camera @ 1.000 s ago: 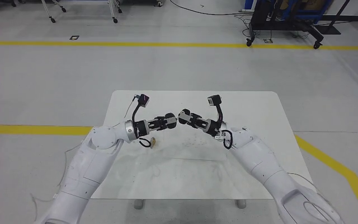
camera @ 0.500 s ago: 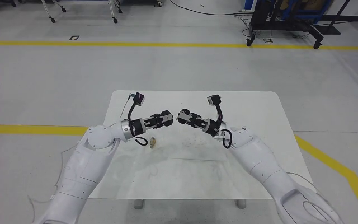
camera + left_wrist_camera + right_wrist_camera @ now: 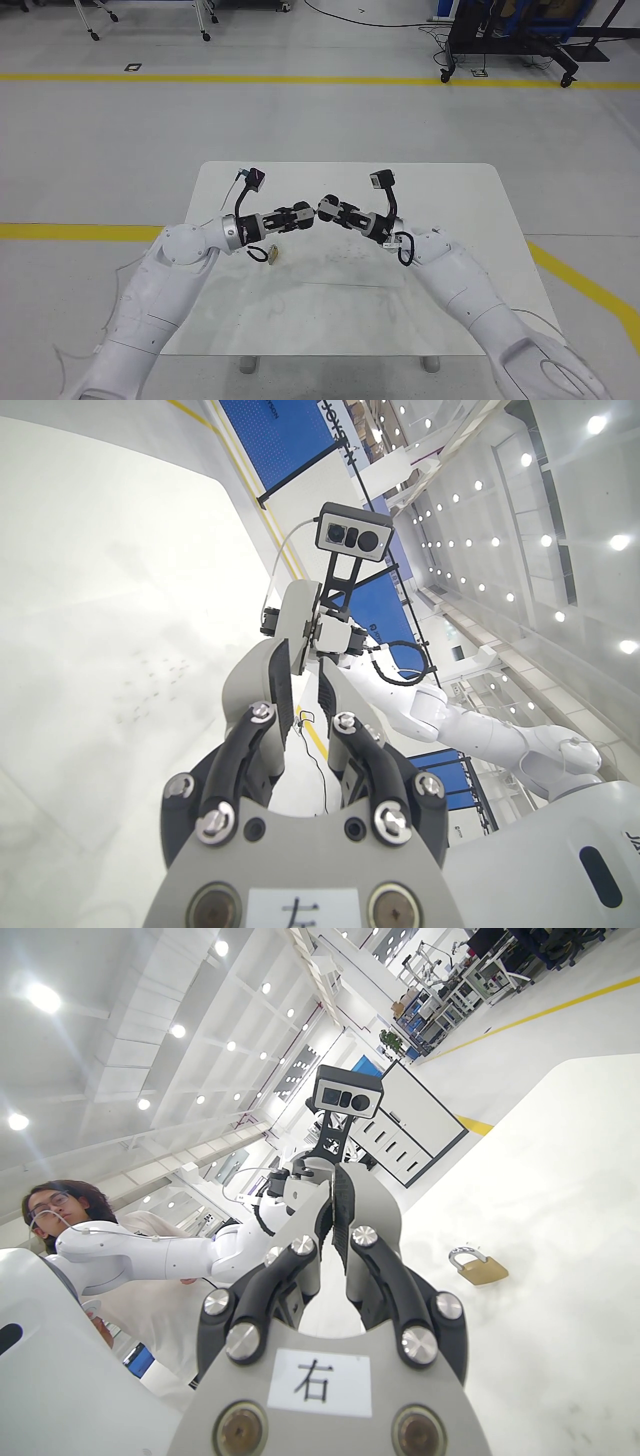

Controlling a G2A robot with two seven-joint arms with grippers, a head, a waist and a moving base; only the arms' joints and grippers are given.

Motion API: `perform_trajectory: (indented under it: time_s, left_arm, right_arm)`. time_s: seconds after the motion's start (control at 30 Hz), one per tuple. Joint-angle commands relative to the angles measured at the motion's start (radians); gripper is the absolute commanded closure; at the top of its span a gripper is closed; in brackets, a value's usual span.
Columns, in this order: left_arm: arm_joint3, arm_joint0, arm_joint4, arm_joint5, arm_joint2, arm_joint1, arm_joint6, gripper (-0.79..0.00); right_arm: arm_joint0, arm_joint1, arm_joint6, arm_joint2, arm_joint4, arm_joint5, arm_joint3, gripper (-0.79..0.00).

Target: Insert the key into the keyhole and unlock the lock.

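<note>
Top view: brass padlock (image 3: 272, 257) upright on white worktop (image 3: 450, 190) beside left forearm (image 3: 240, 230), robot-side of both hands; left hand (image 3: 303, 214) slightly spread, right hand (image 3: 326, 208) pressed together (key too small to tell); we judge left nearer.

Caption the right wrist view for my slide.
Right gripper, shut, held above the white table; brass padlock stands upright nearby, untouched.

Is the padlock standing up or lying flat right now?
Standing up. The padlock rests on its narrow bottom edge on the table, with its shackle pointing up.
</note>
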Motion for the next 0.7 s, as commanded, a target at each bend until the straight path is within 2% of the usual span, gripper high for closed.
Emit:
perform_trajectory:
  time_s: [0.0,0.23,0.37,0.67]
  left_arm:
    - [0.002,-0.002,-0.001,-0.002,0.002,0.0,-0.002,-0.065]
    - [0.006,-0.007,-0.002,-0.003,0.009,-0.002,-0.003,-0.08]
    - [0.008,-0.009,-0.001,-0.004,0.014,-0.002,-0.003,0.0]
    - [0.017,-0.014,-0.017,-0.001,0.022,-0.005,-0.004,0.0]
  right_arm:
    - [-0.001,-0.001,0.001,0.001,0.0,-0.002,0.0,0.0]
    - [-0.002,-0.004,0.008,0.004,0.001,-0.001,0.003,0.0]
    - [-0.003,-0.005,0.01,0.007,0.0,-0.001,0.003,0.0]
    - [-0.004,-0.007,0.014,0.014,-0.003,0.004,0.009,0.0]
